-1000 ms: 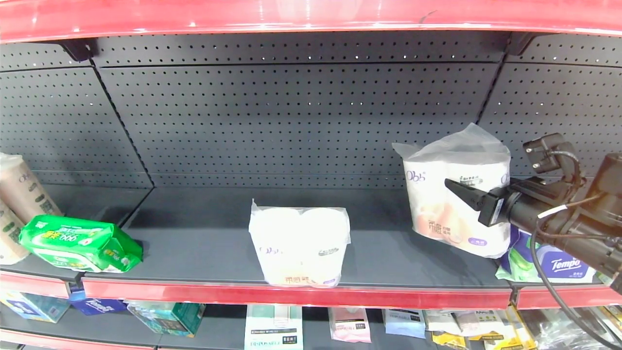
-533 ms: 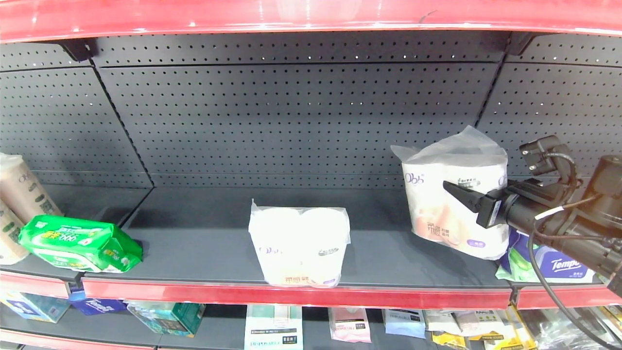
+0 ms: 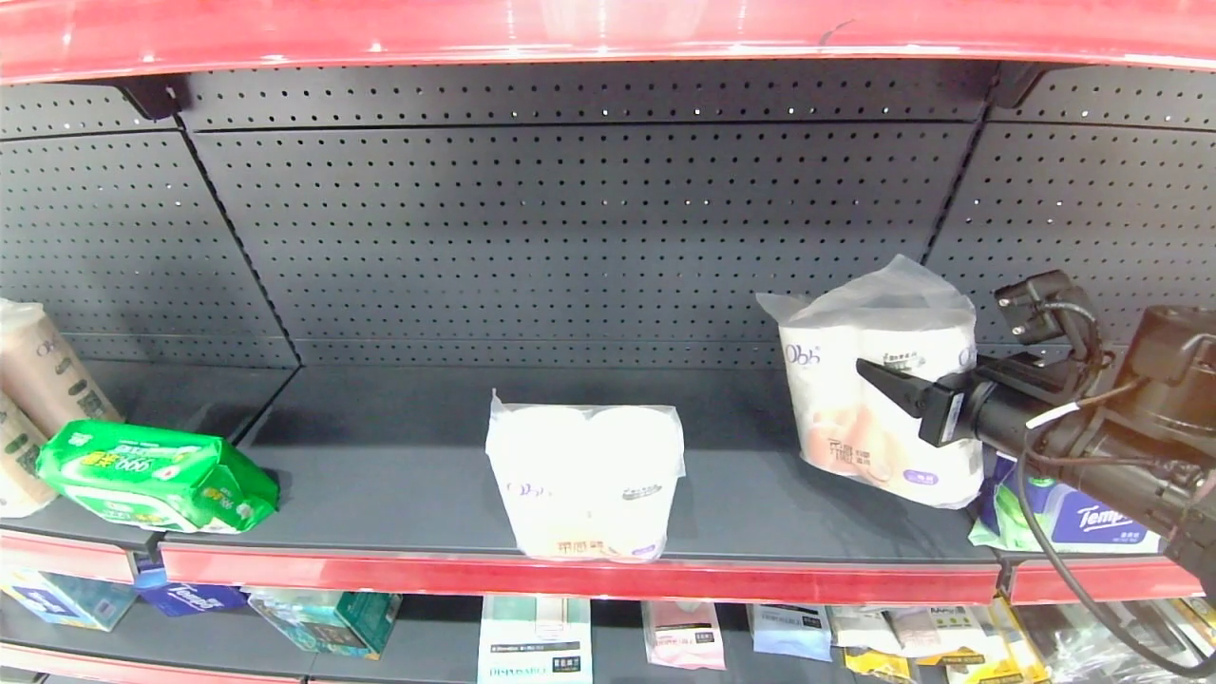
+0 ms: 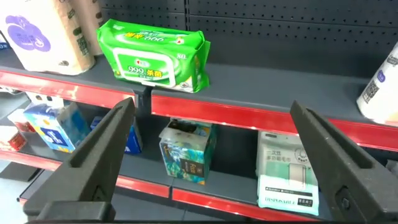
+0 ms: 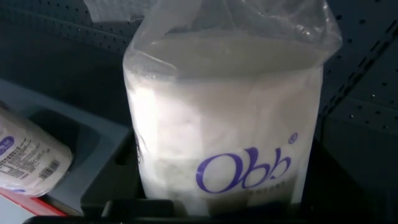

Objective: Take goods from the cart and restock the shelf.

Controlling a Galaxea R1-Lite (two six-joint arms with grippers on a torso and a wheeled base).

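Note:
My right gripper [image 3: 882, 382] is shut on a white toilet-roll pack [image 3: 879, 418] in clear plastic, held tilted at the right end of the dark shelf [image 3: 399, 446]. Its lower edge is close to the shelf board; I cannot tell if it touches. The same pack [image 5: 224, 137] is seen close up in the right wrist view. A second, similar pack [image 3: 584, 480] stands at the shelf's front middle. My left gripper [image 4: 212, 107] is open with nothing between its fingers, in front of the shelf's red front edge [image 4: 249, 115], lower down.
A green wipes pack [image 3: 157, 475] lies at the shelf's left, beside brown paper rolls [image 3: 33, 380]. A blue and green tissue pack [image 3: 1073, 513] lies to the right of the held pack. Boxes and packets [image 3: 532, 636] fill the lower shelf. Bare board separates the two white packs.
My right gripper has carried the toilet-roll pack slightly to the left and downward, nearer the shelf board. Everything else on the shelf stays put.

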